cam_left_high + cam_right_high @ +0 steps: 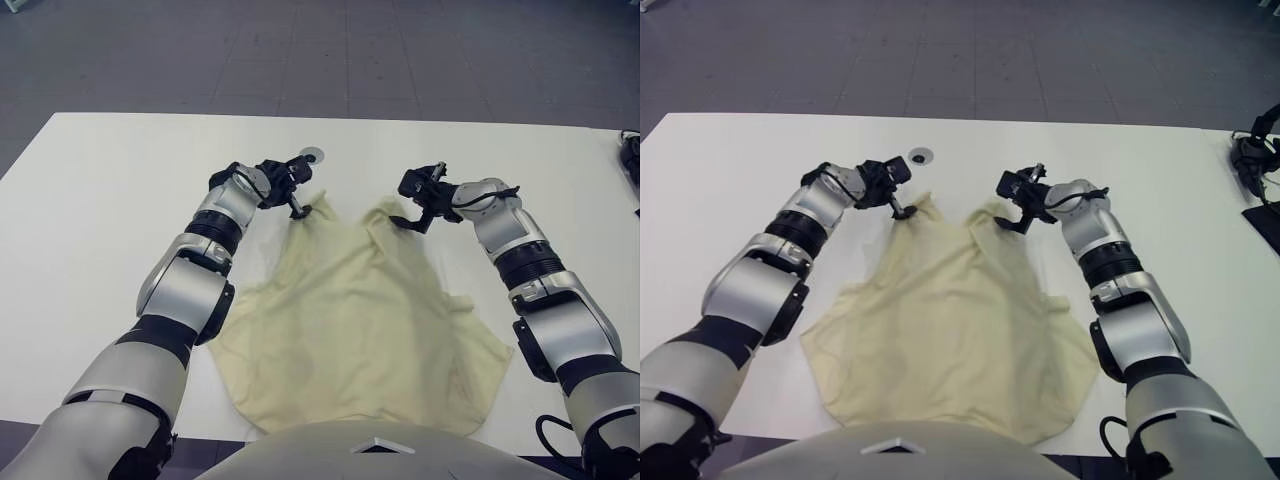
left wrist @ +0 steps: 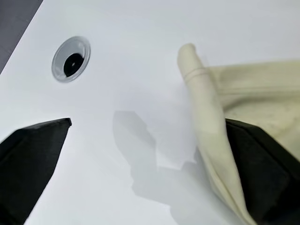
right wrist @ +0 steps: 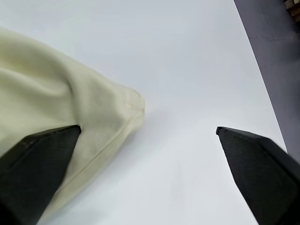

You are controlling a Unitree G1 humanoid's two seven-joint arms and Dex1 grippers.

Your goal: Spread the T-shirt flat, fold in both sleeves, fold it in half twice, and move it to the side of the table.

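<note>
No legible text, label, brand, number or sign anywhere (neither on the T-shirt (image 1: 350, 320) nor on the table (image 1: 100, 200)).

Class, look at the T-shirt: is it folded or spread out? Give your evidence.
Spread out, unfolded, though wrinkled: the T-shirt lies open across the table, with its far corners bunched up.
</note>
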